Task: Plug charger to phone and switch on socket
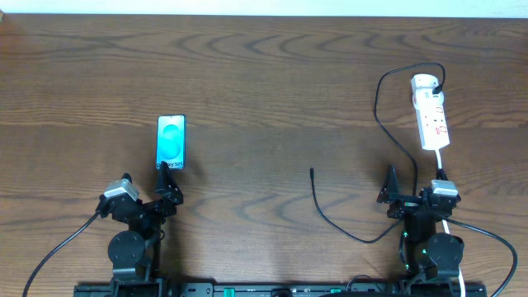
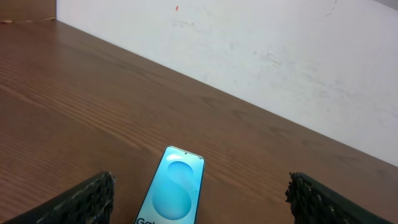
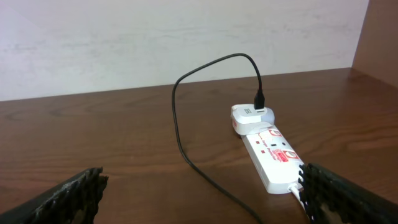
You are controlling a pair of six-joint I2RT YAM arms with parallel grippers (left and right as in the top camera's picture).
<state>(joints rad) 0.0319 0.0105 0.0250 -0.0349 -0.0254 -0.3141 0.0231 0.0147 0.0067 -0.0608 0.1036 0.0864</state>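
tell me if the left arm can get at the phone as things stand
Probably yes: the phone lies flat just ahead of the open left gripper, framed between its fingers in the wrist view, and nothing sits between them.

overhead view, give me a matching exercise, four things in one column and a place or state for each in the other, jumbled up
Column one:
1. phone
2. socket
3. charger tip
4. right gripper

Column two:
a. open, holding nothing
b. lying loose near the middle, plugged into nothing
c. on the left side, screen lit cyan
d. white, on the far right side

Pairs: 1-c, 2-d, 3-b, 4-a
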